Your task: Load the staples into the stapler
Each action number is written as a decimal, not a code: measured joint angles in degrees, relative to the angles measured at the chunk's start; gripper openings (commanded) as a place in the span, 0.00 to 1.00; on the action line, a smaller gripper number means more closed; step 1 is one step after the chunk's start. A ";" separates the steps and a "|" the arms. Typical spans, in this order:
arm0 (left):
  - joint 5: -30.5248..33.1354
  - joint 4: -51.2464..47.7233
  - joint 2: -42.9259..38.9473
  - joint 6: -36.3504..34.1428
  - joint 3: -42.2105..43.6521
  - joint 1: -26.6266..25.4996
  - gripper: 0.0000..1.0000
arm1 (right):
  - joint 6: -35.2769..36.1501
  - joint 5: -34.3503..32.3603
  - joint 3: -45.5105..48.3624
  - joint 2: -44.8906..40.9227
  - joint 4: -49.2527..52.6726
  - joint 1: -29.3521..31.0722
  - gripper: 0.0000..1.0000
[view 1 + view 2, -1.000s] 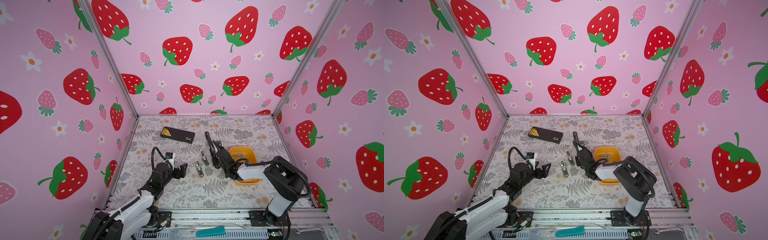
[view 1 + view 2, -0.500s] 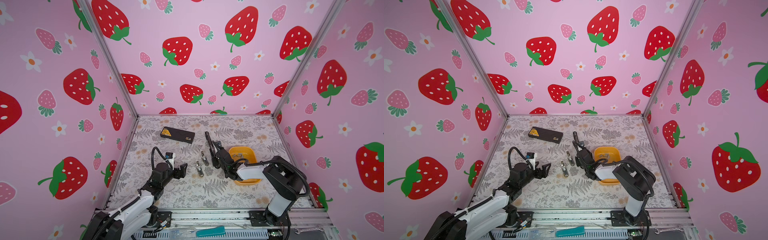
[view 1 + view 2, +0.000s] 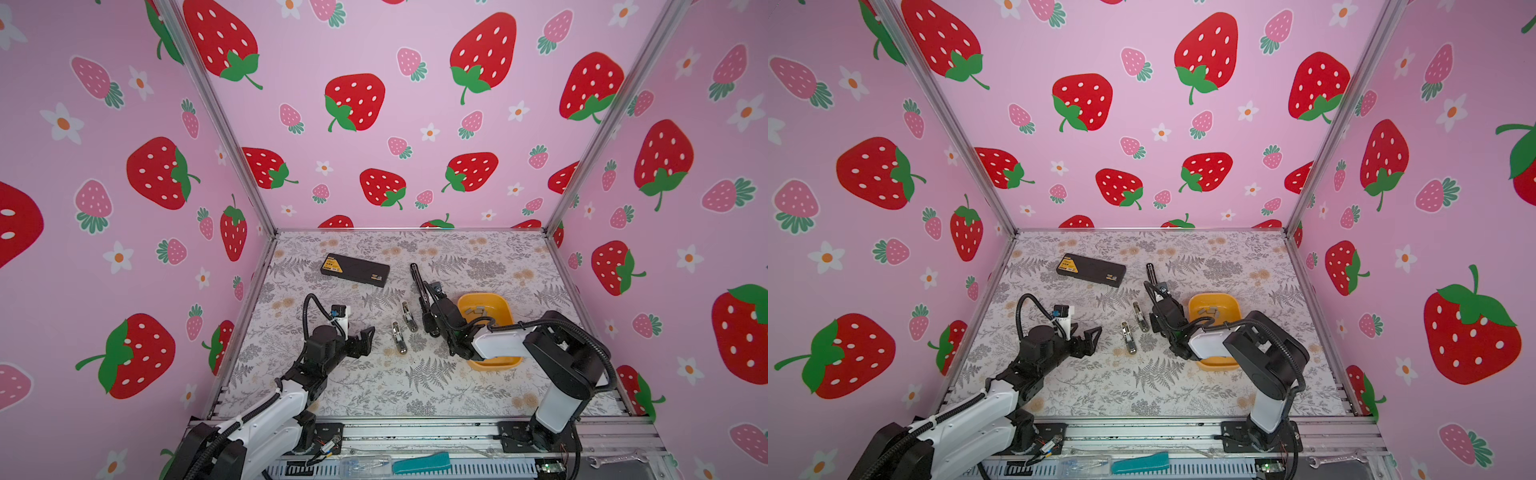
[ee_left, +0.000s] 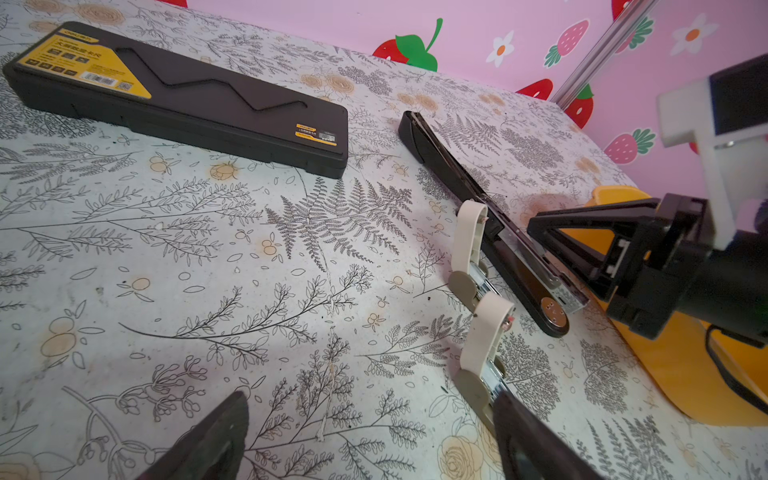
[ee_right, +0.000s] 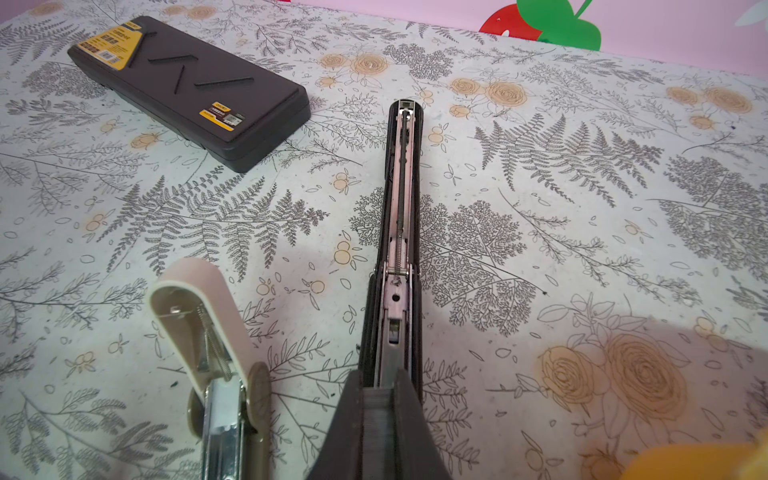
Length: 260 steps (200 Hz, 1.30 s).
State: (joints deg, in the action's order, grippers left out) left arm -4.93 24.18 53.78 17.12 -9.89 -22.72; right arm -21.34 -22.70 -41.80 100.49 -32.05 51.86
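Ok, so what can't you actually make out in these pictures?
Staples in the yellow tray: too small to count in both top views; the right arm covers the tray's near part.
Black stapler: its near end is hidden behind the right gripper in the right wrist view, so whether staples are loaded is unclear.
Black case: label print too small to read in the left wrist view.

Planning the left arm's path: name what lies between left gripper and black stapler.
Two open beige staplers: one nearer, one farther, in both top views.
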 measured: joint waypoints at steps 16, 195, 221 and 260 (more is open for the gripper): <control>0.00 0.02 0.00 0.00 0.00 0.00 0.93 | 0.00 -0.04 0.00 0.13 0.00 0.00 0.02; 0.00 0.02 0.17 -0.02 -0.02 -0.04 0.93 | 0.00 -1.07 0.00 1.03 0.00 0.00 0.03; 0.00 0.02 0.17 0.00 -0.02 -0.04 0.93 | 0.00 -1.16 0.00 1.14 -0.02 0.00 0.02; 0.00 0.02 0.17 0.00 -0.02 -0.04 0.93 | 0.00 -1.22 0.00 1.14 -0.02 0.00 0.02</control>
State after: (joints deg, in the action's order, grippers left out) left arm -4.93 24.21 53.95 17.12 -9.91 -22.76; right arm -21.34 -23.92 -41.80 101.62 -32.08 51.86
